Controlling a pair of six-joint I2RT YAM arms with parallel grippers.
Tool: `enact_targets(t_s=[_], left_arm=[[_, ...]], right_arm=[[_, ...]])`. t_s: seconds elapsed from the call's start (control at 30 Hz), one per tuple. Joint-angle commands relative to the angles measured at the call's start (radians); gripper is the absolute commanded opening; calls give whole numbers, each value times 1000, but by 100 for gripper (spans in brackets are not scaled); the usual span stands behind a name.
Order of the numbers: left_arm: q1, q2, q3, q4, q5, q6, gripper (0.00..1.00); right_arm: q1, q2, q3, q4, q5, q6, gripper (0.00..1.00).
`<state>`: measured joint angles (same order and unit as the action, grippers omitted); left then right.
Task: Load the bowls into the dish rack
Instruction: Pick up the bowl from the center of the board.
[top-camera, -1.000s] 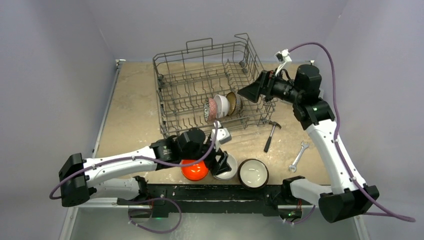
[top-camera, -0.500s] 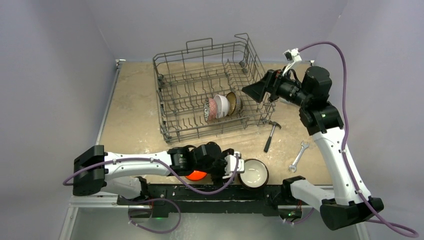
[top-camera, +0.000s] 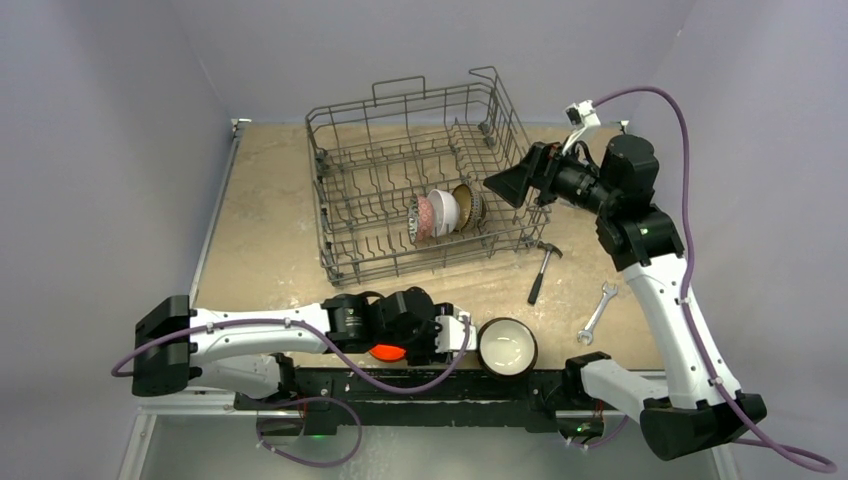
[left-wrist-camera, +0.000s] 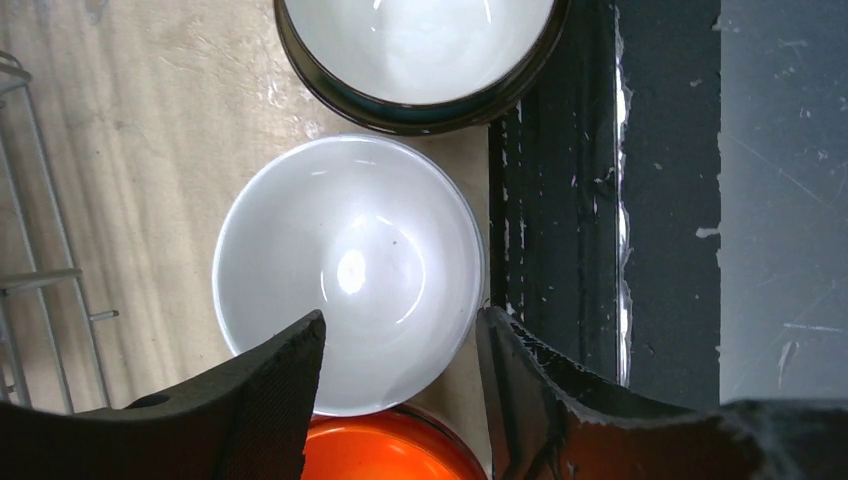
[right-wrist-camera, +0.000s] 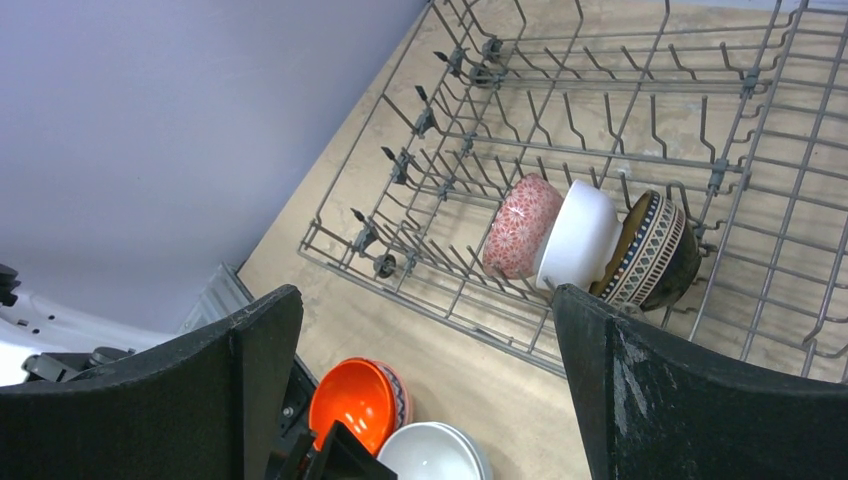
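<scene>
In the dark-grey wire dish rack three ceramic bowls are stood; three loose bowls are left at the worktop's near edge; all jaws are spread.

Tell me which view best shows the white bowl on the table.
Left wrist: the white bowl fills the frame from above. Right wrist catches part at its bottom edge; top external has it hidden under the left arm.

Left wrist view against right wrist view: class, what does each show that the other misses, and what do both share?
Left wrist only: the dark-rimmed bowl with a cream inside. Right wrist only: standing in the dish rack, the red-patterned bowl, the racked white bowl and the dark-patterned bowl. Both: the orange bowl and the loose white bowl beside it.
</scene>
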<state>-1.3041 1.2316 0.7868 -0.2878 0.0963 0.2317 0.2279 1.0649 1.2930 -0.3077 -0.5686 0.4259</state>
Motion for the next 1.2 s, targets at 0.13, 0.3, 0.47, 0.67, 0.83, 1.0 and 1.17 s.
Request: enact_targets(t_s=[0.13, 0.3, 0.47, 0.67, 0.83, 1.0, 1.17], left_arm=[[-19, 95, 29, -68, 62, 107, 54], [-23, 143, 40, -55, 18, 132, 35], [-25, 138, 51, -47, 9, 142, 17], [-25, 97, 73, -57, 31, 136, 3], [-25, 77, 95, -58, 64, 101, 2], [-24, 92, 104, -49, 100, 73, 18], [-24, 97, 73, -11, 99, 63, 31]], right_arm=[[-1, -3, -30, 29, -9, -11, 97], [-1, -3, -33, 28, -9, -13, 97], [0, -1, -32, 26, -15, -12, 97], [-1, 1, -32, 27, -20, -11, 97], [-1, 0, -45, 37, -31, -4, 97], [0, 0, -47, 39, -34, -1, 97], [-1, 0, -49, 36, -34, -1, 97]])
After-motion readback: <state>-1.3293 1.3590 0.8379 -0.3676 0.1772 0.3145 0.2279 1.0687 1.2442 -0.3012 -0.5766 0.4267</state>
